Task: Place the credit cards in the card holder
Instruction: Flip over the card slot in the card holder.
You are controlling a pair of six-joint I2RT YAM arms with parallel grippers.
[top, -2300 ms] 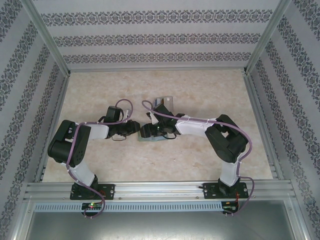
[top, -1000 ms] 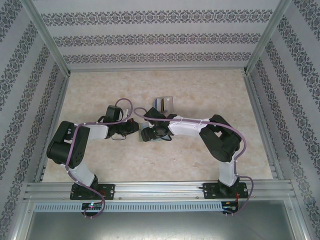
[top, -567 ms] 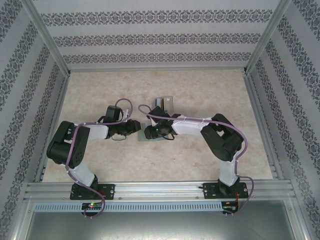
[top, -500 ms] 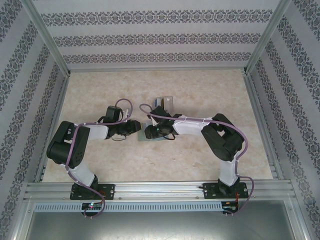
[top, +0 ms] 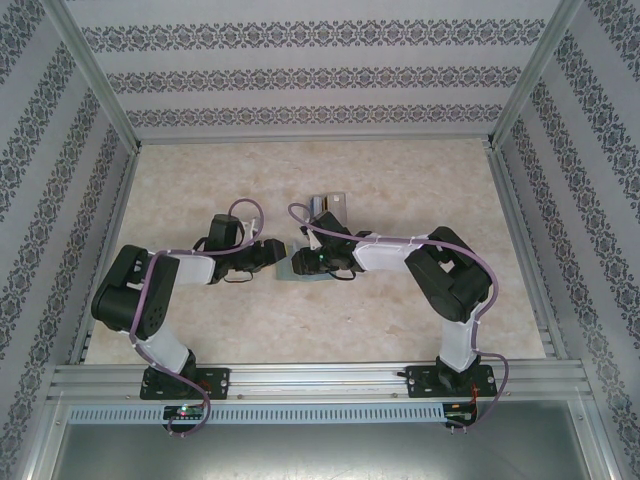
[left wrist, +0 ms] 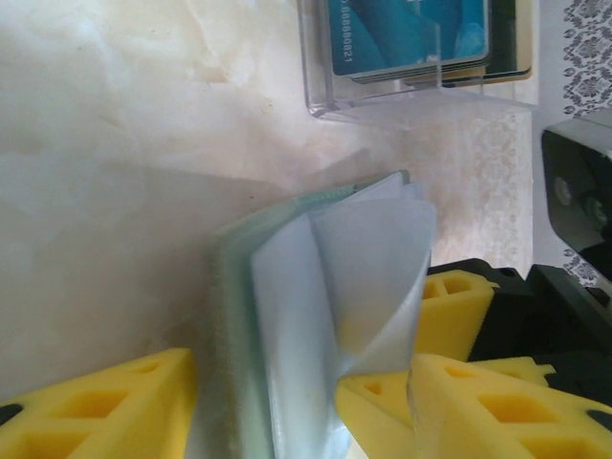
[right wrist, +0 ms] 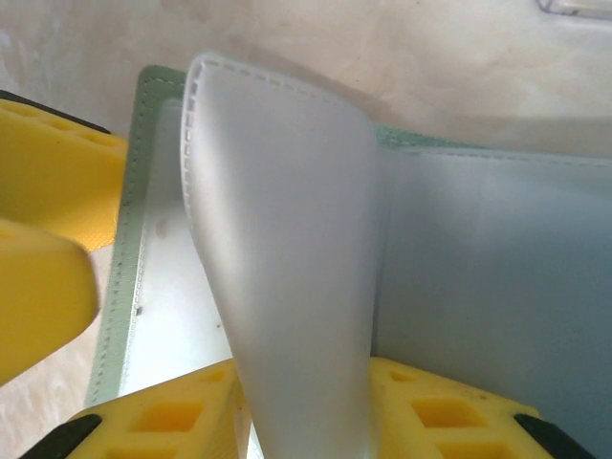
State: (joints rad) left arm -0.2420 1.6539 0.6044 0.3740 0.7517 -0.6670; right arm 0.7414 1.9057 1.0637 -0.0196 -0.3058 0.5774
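Two grippers meet at one card holder (top: 291, 271), lying open on the table (top: 420, 180). The left gripper (left wrist: 296, 402) is at its 9 o'clock, jaws parted wide astride the cover edge. The right gripper (right wrist: 306, 406) is at 3 o'clock, jaws narrowed onto a pale blue inner leaf. Credit cards (left wrist: 411, 33), a teal one foremost, stand in a clear rack (left wrist: 421, 96) just beyond at 1 o'clock.

The card holder (right wrist: 287, 239) looks soft and matt, the rack (left wrist: 411, 100) clear glossy plastic.
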